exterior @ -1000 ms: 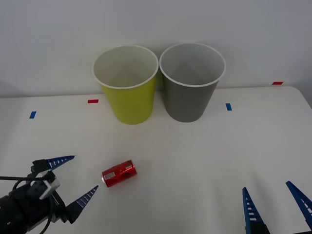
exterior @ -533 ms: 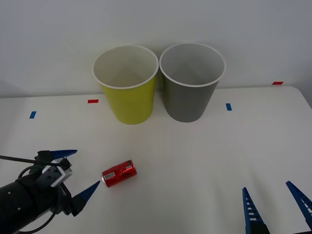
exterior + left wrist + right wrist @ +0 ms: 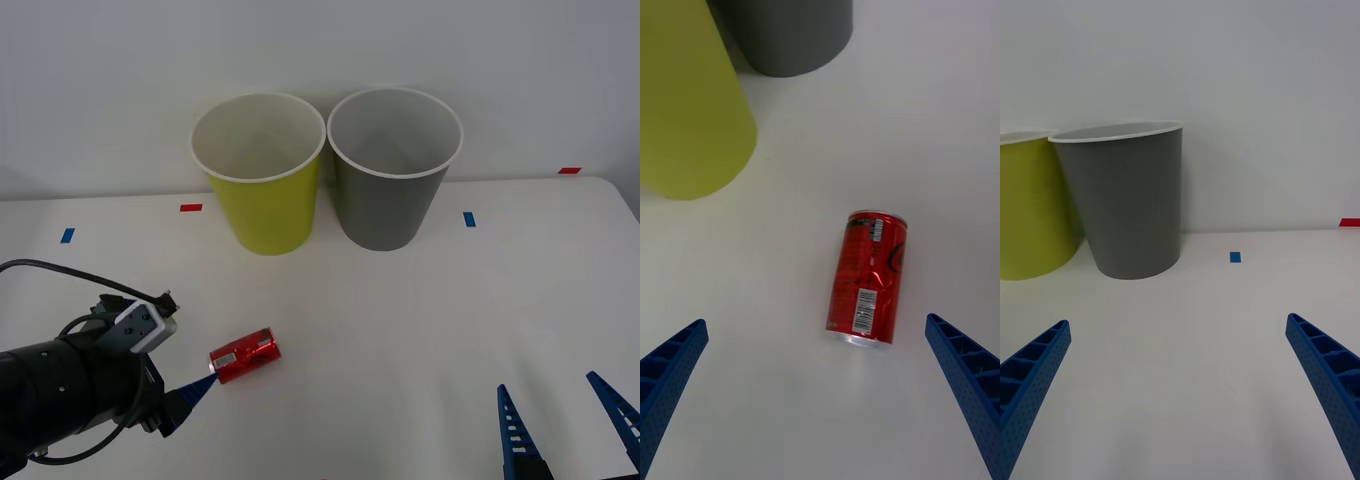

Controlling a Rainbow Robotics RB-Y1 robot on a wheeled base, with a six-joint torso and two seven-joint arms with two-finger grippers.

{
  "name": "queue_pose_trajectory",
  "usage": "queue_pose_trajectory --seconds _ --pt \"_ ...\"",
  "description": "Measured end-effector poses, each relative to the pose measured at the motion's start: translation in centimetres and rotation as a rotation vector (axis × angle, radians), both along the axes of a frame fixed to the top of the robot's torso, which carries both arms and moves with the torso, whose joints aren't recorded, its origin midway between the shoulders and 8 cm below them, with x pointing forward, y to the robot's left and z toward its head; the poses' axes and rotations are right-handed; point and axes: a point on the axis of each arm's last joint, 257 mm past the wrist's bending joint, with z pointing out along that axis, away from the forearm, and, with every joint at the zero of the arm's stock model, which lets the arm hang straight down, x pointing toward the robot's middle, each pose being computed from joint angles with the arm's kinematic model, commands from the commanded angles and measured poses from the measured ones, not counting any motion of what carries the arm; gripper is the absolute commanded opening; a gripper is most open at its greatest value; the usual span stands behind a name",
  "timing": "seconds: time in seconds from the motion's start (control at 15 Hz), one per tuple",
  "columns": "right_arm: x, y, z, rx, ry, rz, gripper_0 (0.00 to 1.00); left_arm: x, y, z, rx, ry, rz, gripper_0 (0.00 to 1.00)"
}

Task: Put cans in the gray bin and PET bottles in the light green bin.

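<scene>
Left wrist view looks straight down the left gripper [image 3: 820, 397], whose two blue ribbed fingers [image 3: 970, 390] are spread wide at either side with nothing between them yet. That spread makes sense as a pre-grasp: the red can [image 3: 867, 278] lies on its side on the white table [image 3: 902, 135] ahead of the fingertips, its silver end nearest them, so the fingers could slide along either flank of the barrel. The can sits a little toward one finger rather than centred, so I judge a small sideways correction would help before closing.

From the front view, the left gripper [image 3: 180, 385] is well above the table at the near left, one blue fingertip [image 3: 196, 391] only seeming to touch the can's [image 3: 244, 356] near end; the other finger is hidden behind the wrist. The can is free on the table, well short of both bins.

Beyond it, at the back of the table against the wall, the light green bin [image 3: 262, 185] and the gray bin [image 3: 393, 180] stand upright side by side, rims nearly touching, mouths open. The gray one is the can's destination and the farther from this arm.

The right gripper [image 3: 568, 425] waits at the near right, fingers apart and empty, facing the gray bin [image 3: 1124, 202]
</scene>
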Motion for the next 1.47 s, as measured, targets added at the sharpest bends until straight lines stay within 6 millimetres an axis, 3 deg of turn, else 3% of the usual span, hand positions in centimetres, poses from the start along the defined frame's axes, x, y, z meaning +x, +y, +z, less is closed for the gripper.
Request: queue_pose_trajectory --seconds 0.33,0.73,0.87,0.93,1.0,1.07,1.47 --pt "0.0 0.0 0.0 0.000 0.000 0.000 1.00 -0.9 -0.6 -0.1 0.072 0.144 -0.054 1.00" --pt "0.0 0.0 0.0 0.000 0.000 0.000 1.00 -1.3 -0.1 -1.0 0.116 0.180 -0.045 1.00" --pt "0.0 0.0 0.0 0.000 0.000 0.000 1.00 -1.0 -0.3 -1.0 0.121 0.175 -0.040 0.85" --pt "0.0 0.0 0.0 0.000 0.000 0.000 1.00 -0.8 -0.4 -1.0 0.117 0.174 -0.039 0.85" --pt "0.0 0.0 0.0 0.000 0.000 0.000 1.00 -0.7 -0.4 -1.1 0.116 0.174 -0.036 0.96" --pt "0.0 0.0 0.0 0.000 0.000 0.000 1.00 -0.5 -0.4 -1.0 0.117 0.169 -0.035 1.00" --pt "0.0 0.0 0.0 0.000 0.000 0.000 1.00 1.0 -1.5 -2.4 0.179 0.140 -0.071 1.00"
